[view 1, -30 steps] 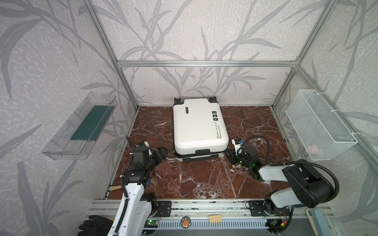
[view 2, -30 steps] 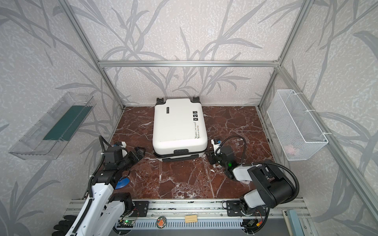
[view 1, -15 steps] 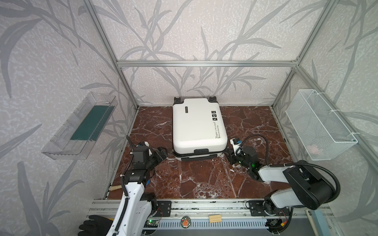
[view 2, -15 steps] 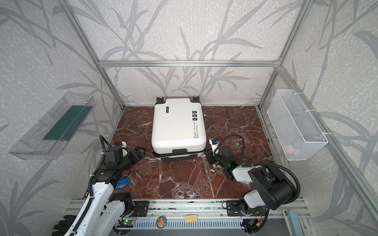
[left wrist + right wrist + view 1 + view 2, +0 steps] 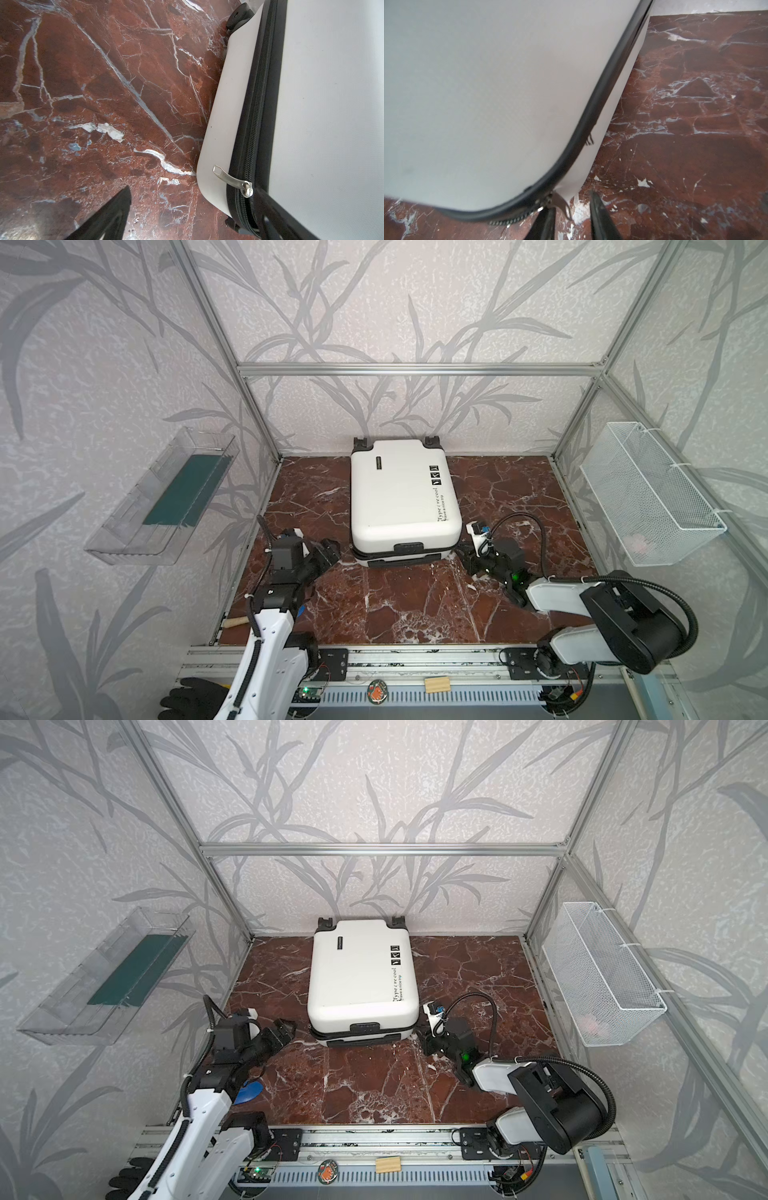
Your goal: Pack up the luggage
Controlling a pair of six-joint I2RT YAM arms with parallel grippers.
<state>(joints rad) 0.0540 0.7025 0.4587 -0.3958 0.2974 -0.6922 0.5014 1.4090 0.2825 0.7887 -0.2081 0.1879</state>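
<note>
1. Red-brown marble tabletop (image 5: pixel 415 605) is carrying a small white hard-shell suitcase (image 5: pixel 401 493), lying flat toward the back.
2. Left gripper (image 5: pixel 330 551) is hovering, spread wide, off its near-left corner.
3. Right gripper (image 5: pixel 462 552), jaws apart, is straddling a silver zipper pull (image 5: pixel 561 204) at the near-right corner.
4. Pinching askew is risking flicking it free.

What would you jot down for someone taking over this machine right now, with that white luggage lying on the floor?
Left gripper: open, empty, beside a front corner of the luggage, near a zipper pull.
Right gripper: open, jaws either side of the second pull at the other front corner, not clamped.
Luggage: flat on the floor, wheels to the back wall.
Done: lid is down; contents hidden.
Left: probably zip the front edge, where a dark gap shows.
</note>
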